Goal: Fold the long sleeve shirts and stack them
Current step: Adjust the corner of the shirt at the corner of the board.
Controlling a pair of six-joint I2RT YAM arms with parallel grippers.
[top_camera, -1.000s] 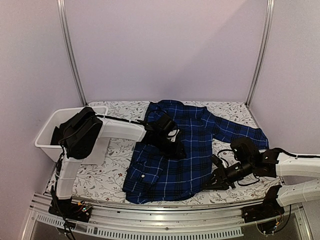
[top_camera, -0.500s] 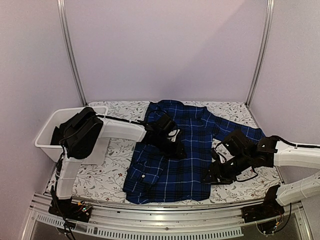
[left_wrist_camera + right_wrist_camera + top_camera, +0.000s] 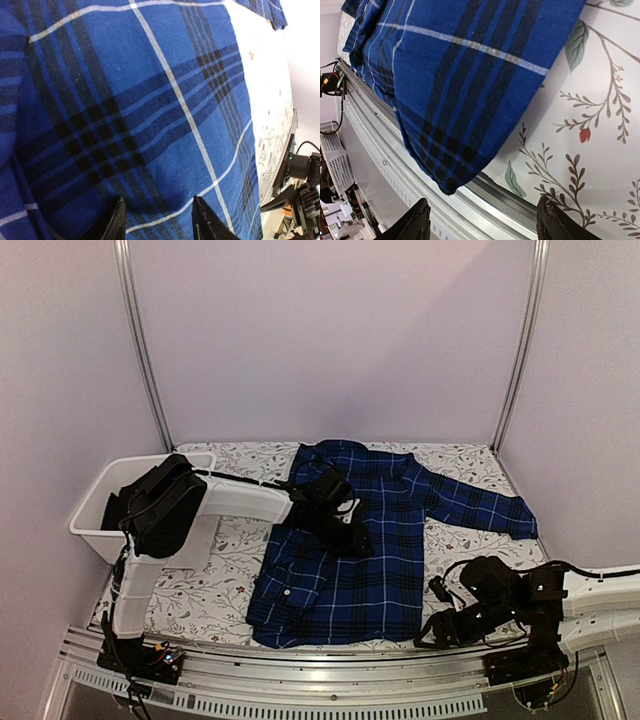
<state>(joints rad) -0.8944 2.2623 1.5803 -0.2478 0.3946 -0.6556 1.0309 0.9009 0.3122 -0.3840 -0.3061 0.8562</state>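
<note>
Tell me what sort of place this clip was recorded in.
Most likely a robotics lab work cell, not a home: plain lilac walls and aluminium posts box in a table with a floral cover, and a metal rail runs along its near edge. A plaid shirt lies on it.

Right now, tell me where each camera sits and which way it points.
Top external: above and behind the arm bases, looking down at the plaid shirt; both arms show, left gripper on the shirt, right gripper beside its hem.
Left wrist: close over the shirt's body, looking down; own fingertips show.
Right wrist: low at the near edge, facing hem corner, floral tablecloth, metal rail; own fingertips show.
Shared: all three see the shirt.
</note>
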